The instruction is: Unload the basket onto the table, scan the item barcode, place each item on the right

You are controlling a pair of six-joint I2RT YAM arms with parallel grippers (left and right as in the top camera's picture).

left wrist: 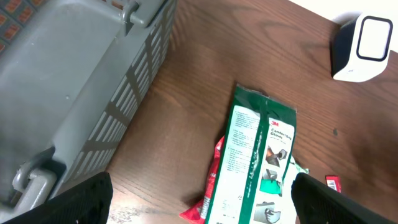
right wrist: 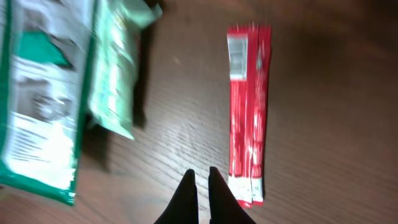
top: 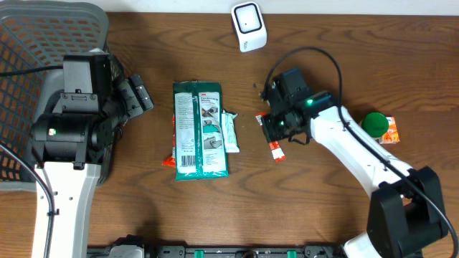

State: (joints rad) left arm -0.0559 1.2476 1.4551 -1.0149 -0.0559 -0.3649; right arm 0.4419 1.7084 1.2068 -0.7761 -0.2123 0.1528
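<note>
Grey basket (top: 32,43), brown wooden table (top: 215,215)

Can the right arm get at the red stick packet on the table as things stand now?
Probably yes: the right gripper hangs above the red stick packet, which lies flat with nothing lying on it. Its fingers are shut and must open first.

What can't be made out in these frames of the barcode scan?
- Red stick sachet: right wrist view, motion blur leaves its print unreadable; overhead, the right gripper covers its middle.
- Red packet: left wrist and overhead views, mostly under the green printed package.
- Orange box: overhead, too small to read.
</note>
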